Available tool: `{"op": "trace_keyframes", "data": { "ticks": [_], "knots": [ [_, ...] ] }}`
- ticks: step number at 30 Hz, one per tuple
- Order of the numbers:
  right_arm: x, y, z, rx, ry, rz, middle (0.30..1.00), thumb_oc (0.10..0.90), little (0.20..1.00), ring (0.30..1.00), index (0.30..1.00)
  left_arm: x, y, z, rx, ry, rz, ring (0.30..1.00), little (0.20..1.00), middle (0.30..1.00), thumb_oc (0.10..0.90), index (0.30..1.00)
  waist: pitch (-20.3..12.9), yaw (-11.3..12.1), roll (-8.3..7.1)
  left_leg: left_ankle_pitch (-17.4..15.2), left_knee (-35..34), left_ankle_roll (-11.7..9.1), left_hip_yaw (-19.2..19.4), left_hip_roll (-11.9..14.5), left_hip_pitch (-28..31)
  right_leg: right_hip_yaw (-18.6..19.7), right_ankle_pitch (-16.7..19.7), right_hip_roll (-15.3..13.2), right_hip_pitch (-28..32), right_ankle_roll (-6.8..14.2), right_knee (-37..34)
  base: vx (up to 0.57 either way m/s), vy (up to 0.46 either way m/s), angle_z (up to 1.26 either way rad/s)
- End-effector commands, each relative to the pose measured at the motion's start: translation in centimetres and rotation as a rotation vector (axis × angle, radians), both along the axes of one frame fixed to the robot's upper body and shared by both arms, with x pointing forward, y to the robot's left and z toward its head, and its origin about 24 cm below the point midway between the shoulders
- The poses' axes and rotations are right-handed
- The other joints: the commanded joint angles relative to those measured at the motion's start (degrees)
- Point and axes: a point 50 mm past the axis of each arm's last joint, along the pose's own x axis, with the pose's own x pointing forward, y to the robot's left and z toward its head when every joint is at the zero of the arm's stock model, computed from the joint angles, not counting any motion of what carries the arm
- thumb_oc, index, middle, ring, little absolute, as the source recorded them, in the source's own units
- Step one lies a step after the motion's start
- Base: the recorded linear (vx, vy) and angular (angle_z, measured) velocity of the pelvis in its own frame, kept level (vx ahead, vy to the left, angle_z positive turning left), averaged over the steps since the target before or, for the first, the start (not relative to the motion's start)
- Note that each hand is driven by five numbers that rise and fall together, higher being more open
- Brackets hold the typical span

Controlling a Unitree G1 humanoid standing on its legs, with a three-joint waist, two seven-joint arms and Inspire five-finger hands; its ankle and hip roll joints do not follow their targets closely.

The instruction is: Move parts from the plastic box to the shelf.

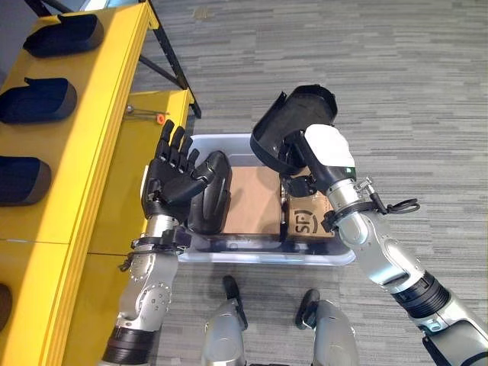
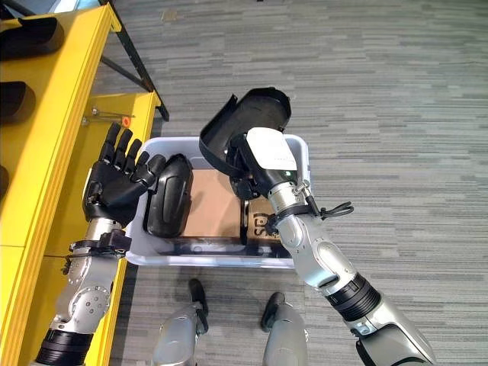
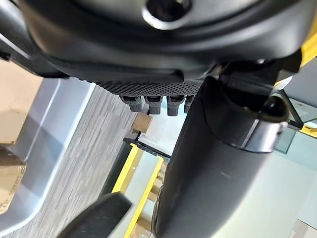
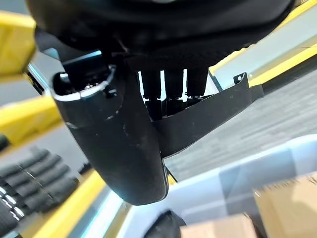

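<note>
Left eye view shows the right hand (image 1: 305,156) with fingers curled round a thin, stiff, light-looking black part (image 1: 290,122), best gripped at its rim, above the plastic box (image 1: 229,141); left hand (image 1: 174,169) spread wide.

I'm seeing black parts (image 1: 293,122), pale translucent plastic box (image 1: 229,142) with brown cardboard (image 1: 252,200) inside, bright yellow shelf (image 1: 84,114), grey striped carpet (image 1: 343,53), tiny orange bit (image 1: 159,118) on the shelf
</note>
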Motion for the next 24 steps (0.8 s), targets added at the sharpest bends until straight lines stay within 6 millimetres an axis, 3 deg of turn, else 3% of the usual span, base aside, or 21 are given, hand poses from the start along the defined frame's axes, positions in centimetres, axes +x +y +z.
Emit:
{"op": "trace_keyframes", "data": {
  "ticks": [1, 8, 19, 22, 24],
  "knots": [
    [-3.0, 2.7, 4.9, 0.186, -0.321, 0.226, 0.300, 0.400, 0.300, 0.300, 0.300, -0.8, -0.2, 1.4, 0.004, -0.097, -0.020, 1.000, 1.000, 1.000, 0.900, 1.000, -10.50, -0.14, -1.70, -8.19, 3.00, 0.18, -2.17, -0.31, 1.09, 1.56, -0.97, 1.23, 6.46, 1.32, -8.54, -0.02, -0.090, 0.05],
    [-4.0, 3.7, 5.0, 0.161, -0.355, 0.337, 0.300, 0.400, 0.300, 0.300, 0.300, -0.9, -0.7, 0.7, 0.026, -0.086, -0.017, 1.000, 1.000, 1.000, 0.900, 1.000, -10.47, 0.48, -2.01, -7.21, 3.39, -0.31, -3.50, 1.38, 1.28, 1.12, -2.44, 2.90, 7.89, -0.06, -7.29, -0.07, -0.104, 0.06],
    [-4.1, 3.9, 4.7, 0.119, -0.347, 0.402, 0.300, 0.400, 0.300, 0.300, 0.300, -2.0, 1.5, -0.1, 0.004, -0.088, 0.115, 1.000, 1.000, 1.000, 0.900, 1.000, -9.55, 3.06, -2.06, -0.65, 2.78, -2.10, -7.32, 4.54, 0.05, -2.12, -5.01, 3.75, 8.26, -1.22, -2.92, -0.07, -0.059, 0.11],
    [-4.1, 3.8, 4.4, 0.115, -0.353, 0.345, 0.300, 0.400, 0.300, 0.300, 0.300, -2.3, 1.2, -0.8, 0.017, -0.101, 0.061, 1.000, 1.000, 1.000, 0.900, 1.000, -9.39, 2.01, -2.22, 4.50, 3.41, -3.70, 3.47, 9.88, -0.28, -9.78, -4.20, 2.30, 11.21, -1.05, -4.52, -0.05, -0.109, 0.40],
    [-3.9, 3.8, 4.4, 0.120, -0.355, 0.330, 0.300, 0.400, 0.300, 0.300, 0.300, -2.1, 0.9, -0.7, 0.015, -0.121, 0.047, 1.000, 1.000, 1.000, 0.900, 1.000, -9.61, 1.75, -2.69, 3.98, 5.13, -4.70, 3.34, 10.86, 0.22, -9.99, -4.86, 1.53, 11.32, -0.62, -4.17, -0.04, -0.009, 1.71]
  ]
}}
